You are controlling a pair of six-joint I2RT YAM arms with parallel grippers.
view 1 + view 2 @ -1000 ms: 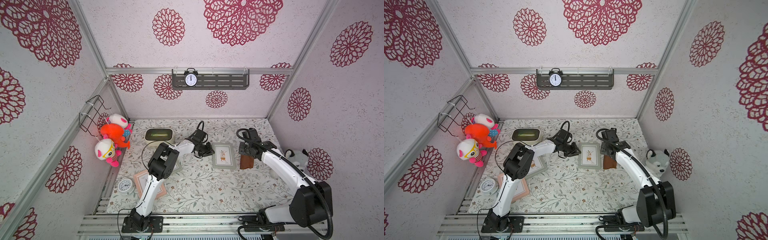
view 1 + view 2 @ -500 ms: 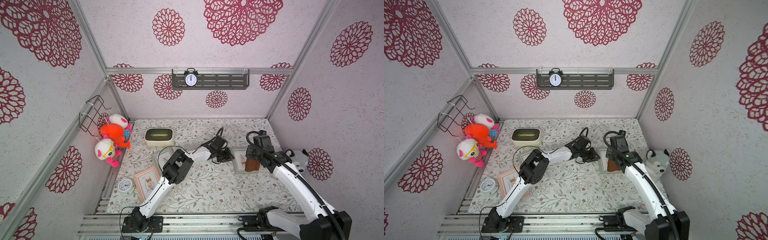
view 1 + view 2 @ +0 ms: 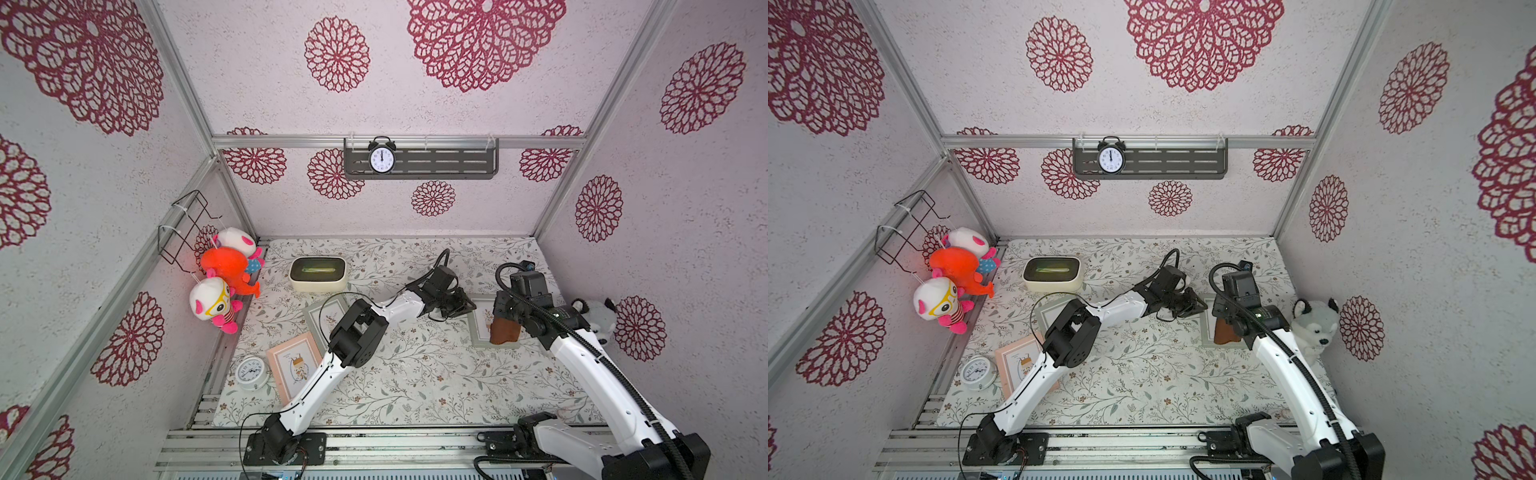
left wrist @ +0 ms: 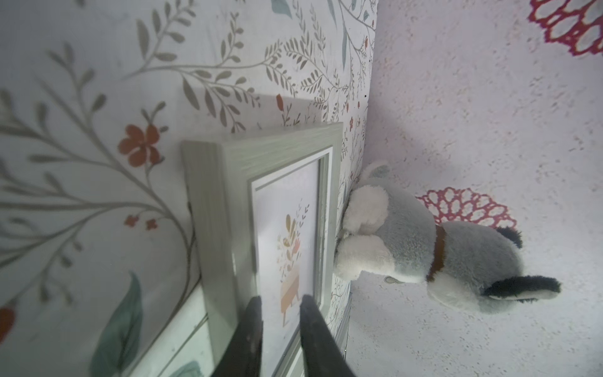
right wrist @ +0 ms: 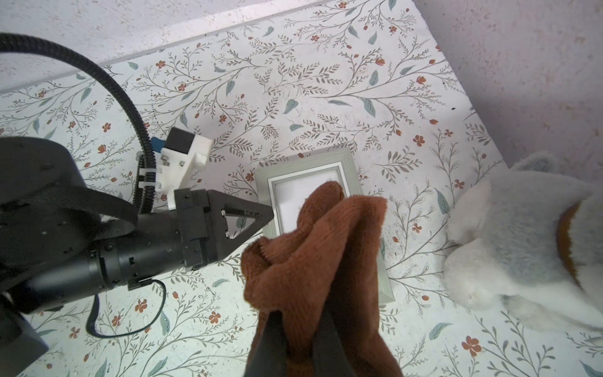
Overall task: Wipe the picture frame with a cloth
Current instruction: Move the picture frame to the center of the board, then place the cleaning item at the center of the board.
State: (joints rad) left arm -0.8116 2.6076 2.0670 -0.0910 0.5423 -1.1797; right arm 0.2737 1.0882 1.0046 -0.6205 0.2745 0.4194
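Right wrist view: our right gripper (image 5: 298, 323) is clamped on the cloth (image 5: 313, 248).
The cloth hangs bunched over the picture frame (image 5: 306, 163), which lies near the right edge of the table (image 5: 293, 81). Our left gripper (image 5: 269, 215) meets the frame's side, jaws narrowly apart; we cannot tell whether they pinch it.

Left arm (image 3: 309, 384) and right arm (image 3: 582, 365) have white links, black joints, ribbed black cables (image 5: 125, 99).

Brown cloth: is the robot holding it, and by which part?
Yes. The right hand pinches the brown cloth by a bunched-up fold; the rest hangs loose over the grey picture frame.
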